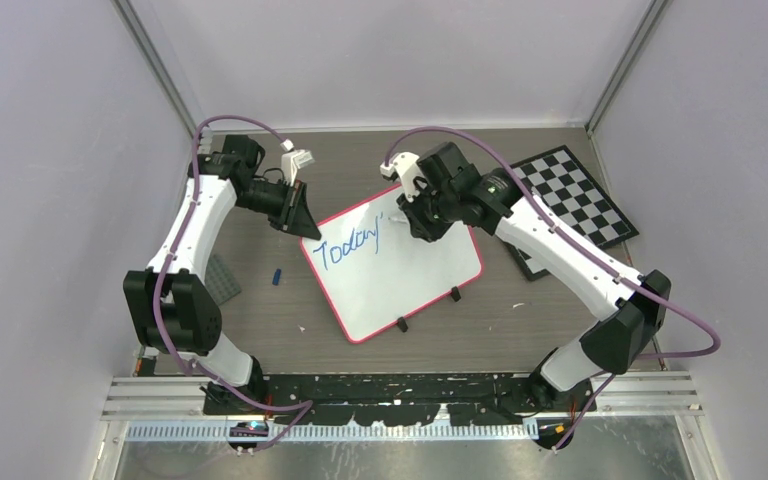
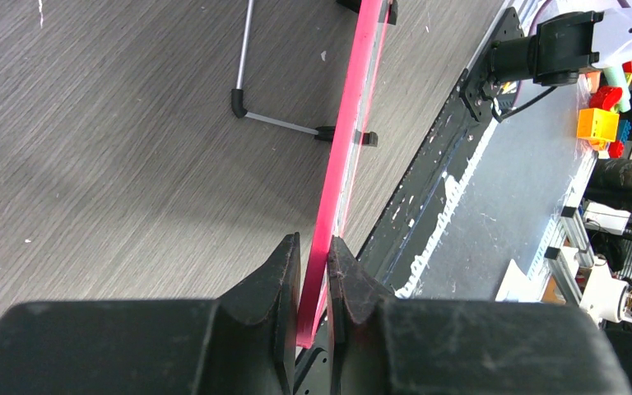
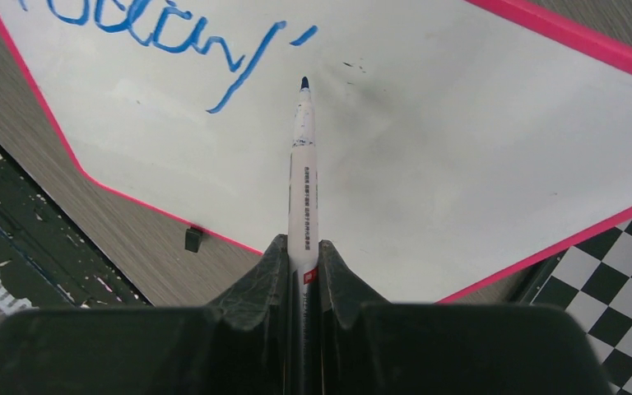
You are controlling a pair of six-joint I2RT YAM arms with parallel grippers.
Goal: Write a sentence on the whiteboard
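The whiteboard [image 1: 410, 290] lies in the middle of the counter [image 1: 260, 325], between the two arms. It is turned askew: its long axis runs from near-left to far-right, and the edge with two black clip feet [image 1: 401, 324] faces the arm bases. Blue writing [image 1: 352, 250] reading "Today" sits along the far-left part, rising toward the far right in line with the long axis, with a short stroke after it.

The left pincer [image 1: 303, 224] is closed narrowly on the whiteboard's pink frame at the far-left corner. In the left wrist view the frame [image 2: 341, 156] passes edge-on between the two jaws.

The right pincer [image 1: 415, 213] hangs over the far part of the board, clamped on a white marker [image 3: 303, 164]. The marker points straight out from the jaws. Its dark tip sits just past the end of the writing; I cannot tell whether it touches the surface.

A checkerboard [image 1: 575, 200] lies just beside the board's far-right end. A small blue piece [image 1: 277, 276] rests on the counter to the left, near a grey plate [image 1: 222, 280].
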